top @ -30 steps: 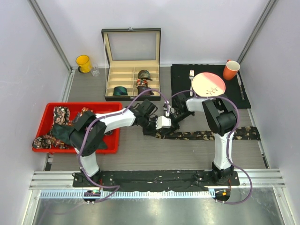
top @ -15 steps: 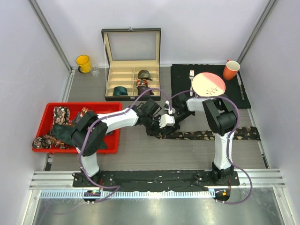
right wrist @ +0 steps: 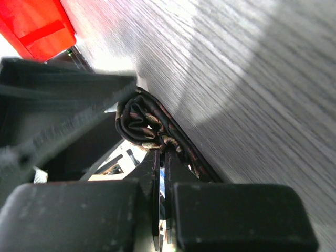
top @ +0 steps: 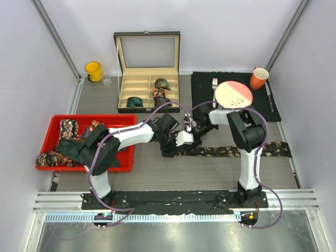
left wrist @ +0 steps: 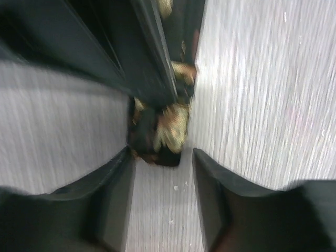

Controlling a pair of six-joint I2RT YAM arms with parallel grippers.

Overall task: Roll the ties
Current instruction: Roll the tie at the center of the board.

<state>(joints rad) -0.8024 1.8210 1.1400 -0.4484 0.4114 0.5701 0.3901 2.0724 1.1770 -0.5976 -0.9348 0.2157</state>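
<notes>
My overhead view is bright, evenly lit and sharp, with only faint shadows on the table [top: 157, 173]. The left wrist feed is smeared by motion blur: the tie [left wrist: 165, 131] and the fingers [left wrist: 113, 199] of the left gripper [left wrist: 163, 160] are soft-edged. On the right wrist, glare whitens the table, and the fingers [right wrist: 241, 215] of the right gripper [right wrist: 163, 184] sit dark and unfocused.

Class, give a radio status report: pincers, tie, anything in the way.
Left pincer open at rolled end of tie. Right pincer shut on tie. Pincers crowd each other there.
</notes>
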